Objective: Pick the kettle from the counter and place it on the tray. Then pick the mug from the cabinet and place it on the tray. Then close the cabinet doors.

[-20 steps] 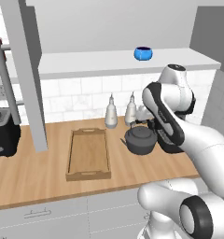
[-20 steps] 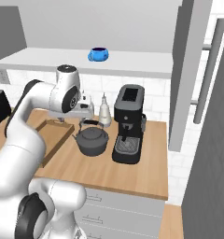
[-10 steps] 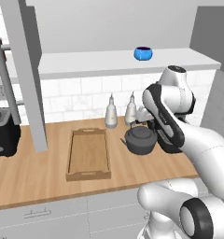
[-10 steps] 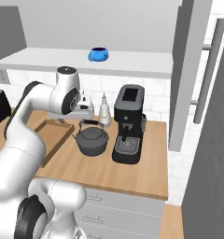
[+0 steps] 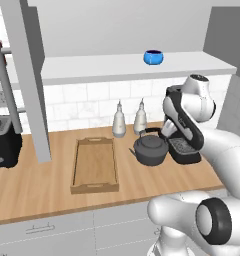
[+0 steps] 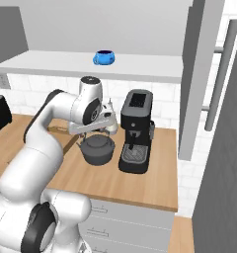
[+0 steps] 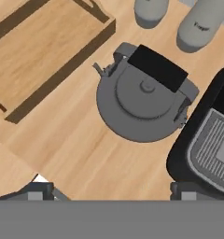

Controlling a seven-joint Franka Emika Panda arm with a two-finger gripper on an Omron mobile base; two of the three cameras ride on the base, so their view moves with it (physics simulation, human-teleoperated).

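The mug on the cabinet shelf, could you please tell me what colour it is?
Bright blue with a dark inside; the mug shows best in the left base view.

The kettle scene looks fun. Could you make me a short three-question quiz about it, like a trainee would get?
1. True or false: the kettle already sits on the tray.
2. Where is the mug? A) on the tray B) up on the cabinet shelf C) on the counter
3. In the hand view, are the jaws of the gripper open or shut above the kettle?

Key:
1. False; it stands on the counter, between the tray and the coffee machine.
2. B.
3. Open, holding nothing.
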